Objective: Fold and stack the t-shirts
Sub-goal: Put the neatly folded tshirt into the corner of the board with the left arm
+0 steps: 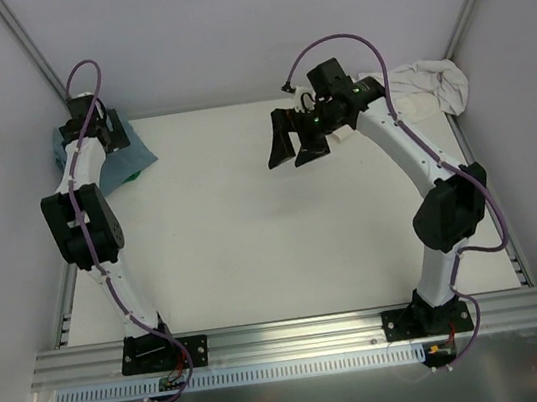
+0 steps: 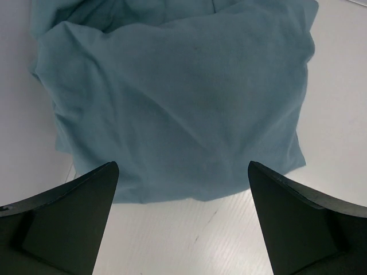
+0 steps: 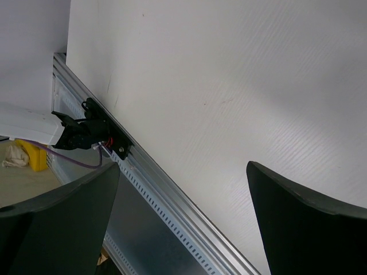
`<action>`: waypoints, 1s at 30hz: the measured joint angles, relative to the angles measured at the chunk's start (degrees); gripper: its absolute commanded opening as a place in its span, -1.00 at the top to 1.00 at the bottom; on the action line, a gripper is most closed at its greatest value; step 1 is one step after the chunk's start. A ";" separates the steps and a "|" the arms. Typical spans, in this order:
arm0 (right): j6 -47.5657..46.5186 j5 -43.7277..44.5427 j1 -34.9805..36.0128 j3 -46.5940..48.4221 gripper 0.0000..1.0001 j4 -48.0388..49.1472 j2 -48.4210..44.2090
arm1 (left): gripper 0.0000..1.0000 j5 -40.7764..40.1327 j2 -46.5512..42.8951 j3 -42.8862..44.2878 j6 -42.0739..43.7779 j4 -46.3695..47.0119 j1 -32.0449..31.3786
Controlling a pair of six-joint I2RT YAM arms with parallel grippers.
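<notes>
A slate-blue t-shirt (image 1: pixel 135 152) lies folded in a soft bundle at the table's far left corner. It fills most of the left wrist view (image 2: pixel 178 103). My left gripper (image 2: pixel 183 166) hangs open just above the bundle's near edge, with nothing between its fingers; from above, its wrist covers it. A cream t-shirt (image 1: pixel 430 86) lies crumpled at the far right corner. My right gripper (image 1: pixel 294 152) stands open in the air over the far middle of the table and holds nothing. In its wrist view the right gripper (image 3: pixel 183 166) faces the bare table and the near rail.
An aluminium rail (image 1: pixel 298 333) carrying both arm bases runs along the table's near edge. White walls close in the back and sides. The right wrist view shows the rail (image 3: pixel 172 200), the left arm's base (image 3: pixel 86 129) and a yellow object (image 3: pixel 31 154) off the table.
</notes>
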 measured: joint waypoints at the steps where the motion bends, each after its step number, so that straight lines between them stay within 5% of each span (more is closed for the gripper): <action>1: -0.39 0.00 0.00 0.85 -0.99 -1.33 0.02 | -0.96 -1.07 1.18 0.96 0.59 -0.02 -0.22; 13: -1.79 0.59 0.85 8.48 -0.99 -8.98 1.55 | -0.95 -9.99 3.39 3.06 5.92 6.21 -1.09; 30: -1.57 2.93 3.37 10.10 -0.99 -12.57 2.36 | -0.86 16.48 -3.69 -8.48 -5.40 13.62 16.52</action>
